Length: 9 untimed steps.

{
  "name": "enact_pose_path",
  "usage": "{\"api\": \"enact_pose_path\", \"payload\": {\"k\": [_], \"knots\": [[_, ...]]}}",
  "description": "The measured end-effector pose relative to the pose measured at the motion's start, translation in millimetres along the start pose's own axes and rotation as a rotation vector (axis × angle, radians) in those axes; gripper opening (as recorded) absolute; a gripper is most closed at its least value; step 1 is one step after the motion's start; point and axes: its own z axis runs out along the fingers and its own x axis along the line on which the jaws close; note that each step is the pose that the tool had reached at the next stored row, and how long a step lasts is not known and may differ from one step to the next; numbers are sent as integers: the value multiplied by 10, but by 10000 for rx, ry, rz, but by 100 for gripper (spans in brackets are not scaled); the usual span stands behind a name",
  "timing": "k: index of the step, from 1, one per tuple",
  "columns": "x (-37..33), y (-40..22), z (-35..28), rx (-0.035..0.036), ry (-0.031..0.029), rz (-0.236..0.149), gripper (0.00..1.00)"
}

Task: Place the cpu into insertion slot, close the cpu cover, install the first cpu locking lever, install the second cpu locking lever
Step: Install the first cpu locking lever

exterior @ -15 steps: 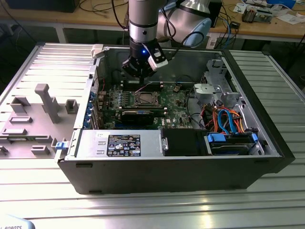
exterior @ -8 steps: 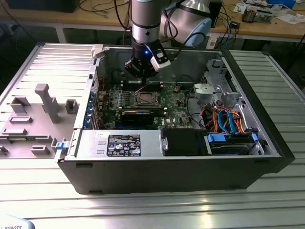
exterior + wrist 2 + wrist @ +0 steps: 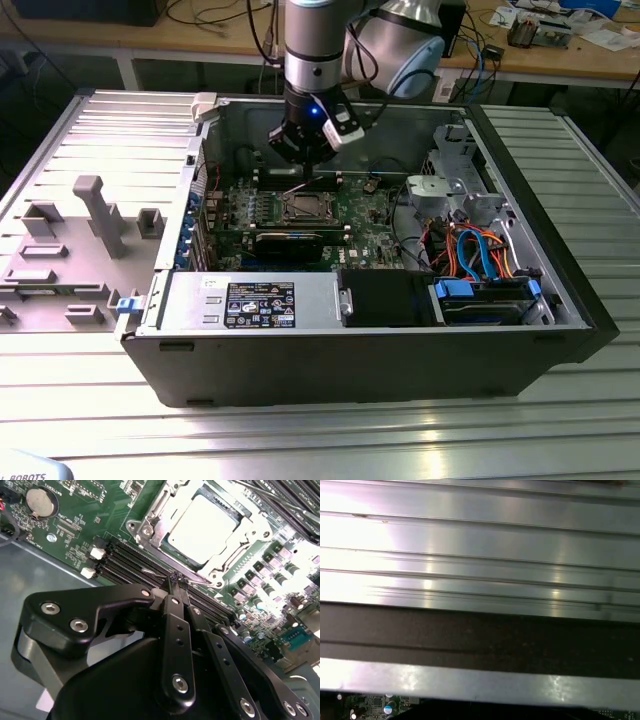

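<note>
Pincer [image 3: 176, 582] closed, empty, beside cpu cover [image 3: 150, 517]; cpu [image 3: 200, 527] flat in slot.

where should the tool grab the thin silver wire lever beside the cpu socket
Probably its free end: the thin silver wire lever pokes out past the silver metal cover frame there, clear of the green circuit board. Come from above, tool pinching across the wire, since the rest hugs the frame.
</note>
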Motion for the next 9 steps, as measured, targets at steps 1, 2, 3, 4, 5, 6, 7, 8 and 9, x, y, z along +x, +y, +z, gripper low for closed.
{"api": "enact_pose_path", "payload": {"k": [1,2,3,4,5,6,7,8,9], "knots": [[-9,-1,2,0,-1,1,11],[-17,-1,4,0,0,1,11],[-30,-2,6,1,0,1,11],[-39,-3,9,1,1,2,11],[-53,-4,13,2,0,2,11],[-61,-5,17,4,1,2,11],[-68,-6,22,7,1,1,11],[-80,-7,30,13,1,2,11],[-91,-8,38,19,2,1,11]]}}
